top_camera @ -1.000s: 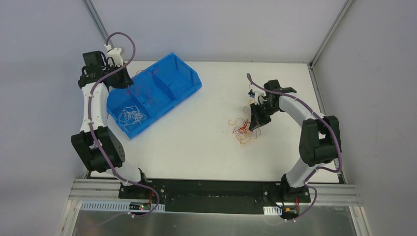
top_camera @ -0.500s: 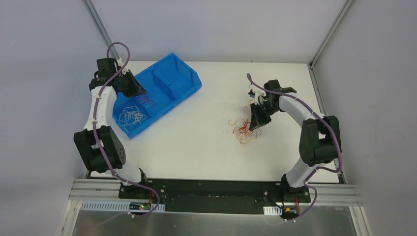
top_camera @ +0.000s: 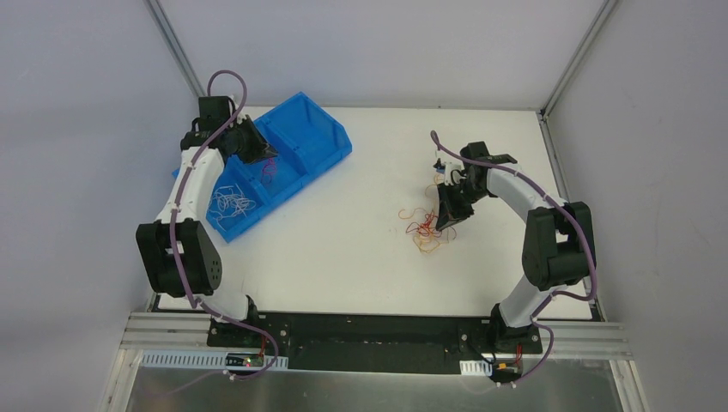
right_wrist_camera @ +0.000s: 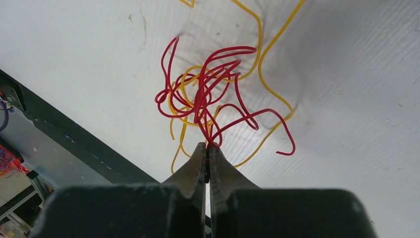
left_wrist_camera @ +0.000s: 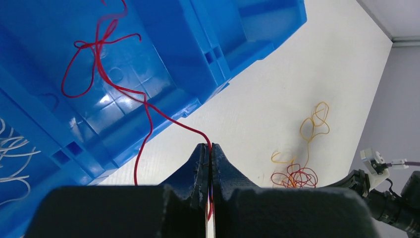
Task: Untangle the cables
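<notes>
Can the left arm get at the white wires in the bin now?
Probably, once freed: nothing covers the white wires in the open bin, but the left gripper is shut on a red wire.

A white table (top_camera: 360, 257) stands between pale grey walls (top_camera: 77, 129), with aluminium posts (top_camera: 579, 53) rising at its far corners

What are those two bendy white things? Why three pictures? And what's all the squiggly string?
They are two robot arms with pinchers for hands. The wide picture looks down from above; the other two come from small cameras on each wrist. On the white table sit a tangle of red and yellow wires and a blue bin holding white wires. The left pincher is shut on a red wire leading into the bin. The right pincher is shut on a red strand of the tangle.
</notes>
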Robot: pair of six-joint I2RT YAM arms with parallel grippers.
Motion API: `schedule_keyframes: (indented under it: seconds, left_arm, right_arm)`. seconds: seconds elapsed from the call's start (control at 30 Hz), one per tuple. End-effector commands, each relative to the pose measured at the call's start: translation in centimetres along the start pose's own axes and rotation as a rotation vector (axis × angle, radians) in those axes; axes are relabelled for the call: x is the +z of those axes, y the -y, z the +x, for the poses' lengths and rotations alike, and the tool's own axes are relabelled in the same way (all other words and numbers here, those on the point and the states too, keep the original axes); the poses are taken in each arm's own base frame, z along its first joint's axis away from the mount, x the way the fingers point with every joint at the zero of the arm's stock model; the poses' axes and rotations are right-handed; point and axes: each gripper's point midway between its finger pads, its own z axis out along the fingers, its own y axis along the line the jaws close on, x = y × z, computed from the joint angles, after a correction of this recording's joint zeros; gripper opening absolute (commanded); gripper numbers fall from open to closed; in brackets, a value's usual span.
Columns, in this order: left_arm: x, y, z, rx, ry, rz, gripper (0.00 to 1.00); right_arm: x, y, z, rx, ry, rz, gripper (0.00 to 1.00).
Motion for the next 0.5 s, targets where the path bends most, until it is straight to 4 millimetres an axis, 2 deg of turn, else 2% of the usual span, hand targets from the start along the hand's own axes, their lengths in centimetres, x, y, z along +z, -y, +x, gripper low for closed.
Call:
schedule_keyframes:
  seconds: [0.0, 0.1, 0.17, 0.27, 0.4, 0.47]
  left_arm:
    - [1.3, 0.6, 0.0, -0.051, 0.014, -0.021, 0.00]
    - [1.9, 0.1, 0.1, -0.054, 0.015, -0.041, 0.00]
    - [2.4, -0.5, -0.5, -0.041, 0.040, -0.071, 0.00]
    - [3.7, -1.7, -2.2, -0.001, 0.086, -0.125, 0.00]
    - [6.2, -4.7, -5.5, 0.073, 0.150, -0.225, 0.00]
    - [7.3, -5.7, -7.0, 0.113, 0.168, -0.246, 0.20]
  right_arm:
    - [-0.9, -0.1, 0.0, -0.014, 0.017, 0.010, 0.00]
    - [-0.9, 0.0, 0.0, -0.012, 0.017, 0.010, 0.00]
    - [-0.8, 0.0, 0.2, -0.011, 0.013, 0.008, 0.00]
    - [-0.8, 0.0, 0.1, -0.007, 0.013, 0.002, 0.00]
    - [-0.9, -0.5, -0.7, -0.005, 0.037, -0.014, 0.00]
    - [-0.9, -0.9, -1.6, 0.000, 0.064, -0.034, 0.00]
